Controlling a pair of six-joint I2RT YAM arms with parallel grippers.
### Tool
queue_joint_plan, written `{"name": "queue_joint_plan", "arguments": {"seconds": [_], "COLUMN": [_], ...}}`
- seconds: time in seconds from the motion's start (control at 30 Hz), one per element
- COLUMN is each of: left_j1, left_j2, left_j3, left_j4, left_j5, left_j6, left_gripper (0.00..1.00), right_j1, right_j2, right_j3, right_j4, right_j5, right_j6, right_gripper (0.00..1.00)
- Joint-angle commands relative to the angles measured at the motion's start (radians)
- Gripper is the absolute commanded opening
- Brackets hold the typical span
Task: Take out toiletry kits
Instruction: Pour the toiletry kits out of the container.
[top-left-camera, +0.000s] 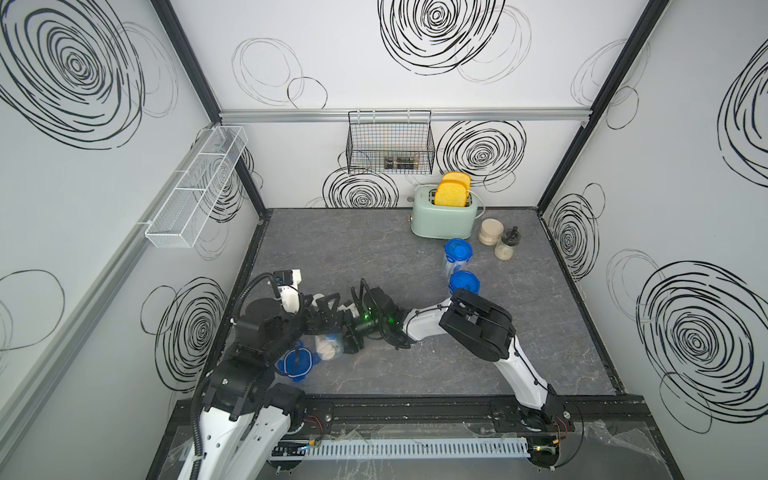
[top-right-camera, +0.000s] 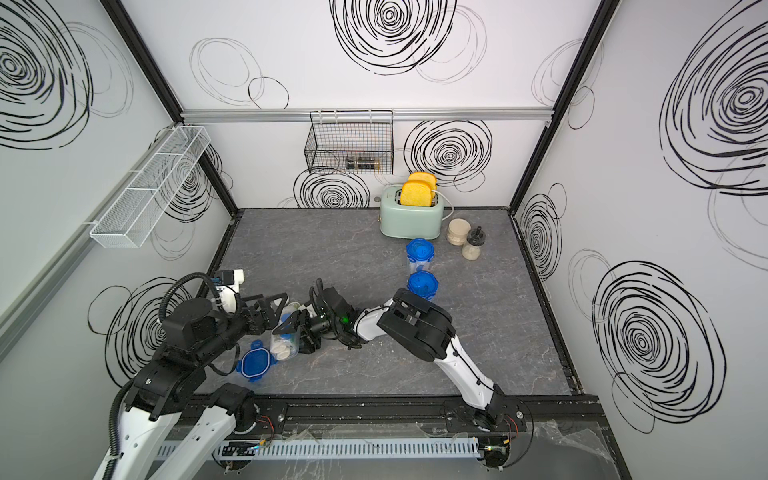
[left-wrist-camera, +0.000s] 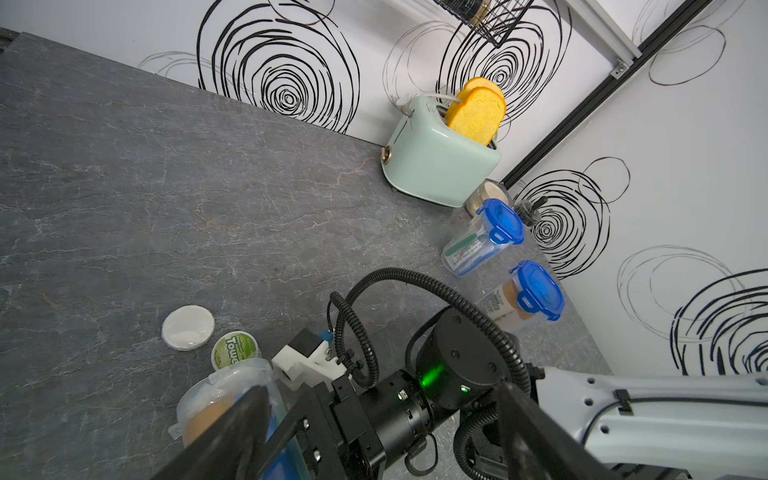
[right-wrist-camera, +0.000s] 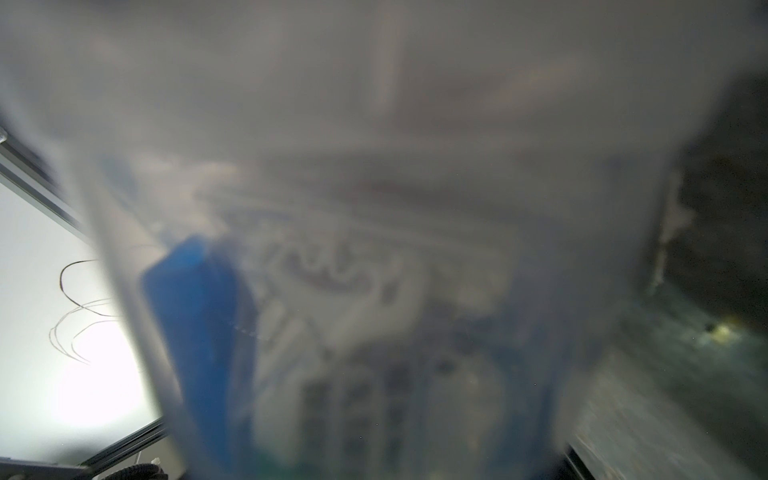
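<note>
Grey stone tabletop (top-right-camera: 374, 270), near left: right gripper (top-right-camera: 306, 330) clamps lidless clear container (top-right-camera: 284, 345); left gripper (top-right-camera: 284, 311) spread wide, empty, beside it.

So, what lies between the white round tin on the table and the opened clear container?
The green-labelled round tin lies there, beside the white round tin and close against the opened clear container. The left wrist view shows it.

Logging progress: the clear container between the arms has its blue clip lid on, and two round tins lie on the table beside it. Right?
No: both top views show the blue clip lid off, lying beside the clear plastic container. The white round tin and green round tin are there.
</note>
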Motion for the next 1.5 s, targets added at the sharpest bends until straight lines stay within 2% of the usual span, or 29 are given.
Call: {"name": "queue_joint_plan", "arguments": {"seconds": [0.0, 0.17, 0.63, 1.07, 1.23, 1.33, 1.47], "left_j1": [0.002, 0.002, 0.002, -0.004, -0.004, -0.004, -0.006], "left_j2": [0.003, 0.002, 0.002, 0.002, 0.003, 0.003, -0.005], "left_j3": [-0.007, -0.008, -0.008, -0.007, -0.008, -0.006, -0.008], "left_j4": [0.05, 0.05, 0.05, 0.048, 0.05, 0.047, 0.048], "left_j5": [-0.008, -0.007, -0.008, -0.014, -0.015, -0.018, -0.023], "left_j6": [0.006, 0.006, 0.006, 0.005, 0.005, 0.004, 0.004], "left_gripper": [0.89, 0.89, 0.89, 0.89, 0.89, 0.89, 0.89], "right_j1": [0.013, 0.014, 0.01, 0.003, -0.04, -0.046, -0.035], "right_j2": [-0.013, -0.007, -0.026, -0.1, -0.035, -0.025, -0.092], "right_j3": [0.015, 0.006, 0.023, 0.016, 0.084, 0.074, 0.095], "right_j4": [0.043, 0.075, 0.055, -0.067, -0.108, 0.001, -0.099], "right_j5": [-0.03, -0.037, -0.063, -0.105, -0.114, -0.11, -0.111], "right_j6": [0.054, 0.107, 0.149, 0.114, 0.104, 0.181, 0.113], "right_gripper": [0.58, 0.58, 0.58, 0.58, 0.59, 0.58, 0.59]}}
